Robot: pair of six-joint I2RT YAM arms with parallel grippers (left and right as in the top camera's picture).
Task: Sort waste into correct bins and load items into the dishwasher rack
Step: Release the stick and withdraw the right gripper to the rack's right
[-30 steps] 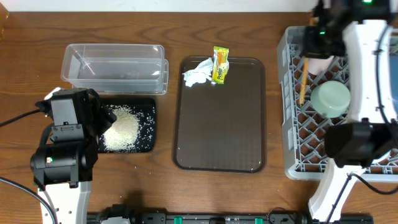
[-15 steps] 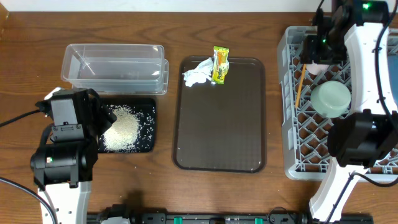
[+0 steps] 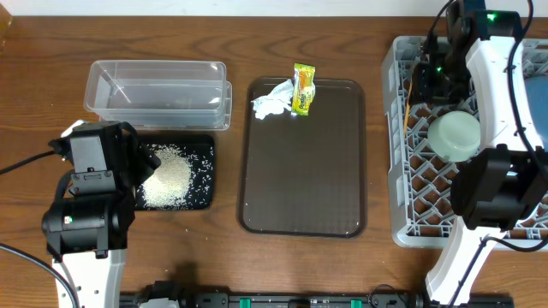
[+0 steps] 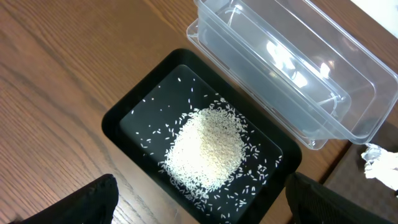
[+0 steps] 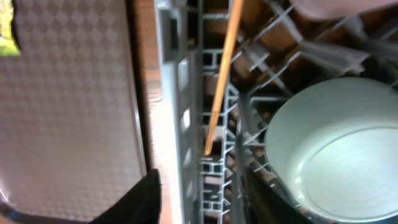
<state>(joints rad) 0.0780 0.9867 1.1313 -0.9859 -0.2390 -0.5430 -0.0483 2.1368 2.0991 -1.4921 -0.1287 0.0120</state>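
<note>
Overhead, the wrapper [image 3: 303, 89] shows whole; right wrist clips it.

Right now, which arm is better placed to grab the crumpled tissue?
Probably left: its open fingers hang over the black tray, beside the clear container, tissue at its camera's edge. The right arm is over the rack.

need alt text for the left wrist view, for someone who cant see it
A heap of white rice grains lies in a shallow black tray on a wooden table, framed below by the open left gripper. A clear plastic container sits beside the tray, and a crumpled white tissue peeks in at the right edge.
</note>
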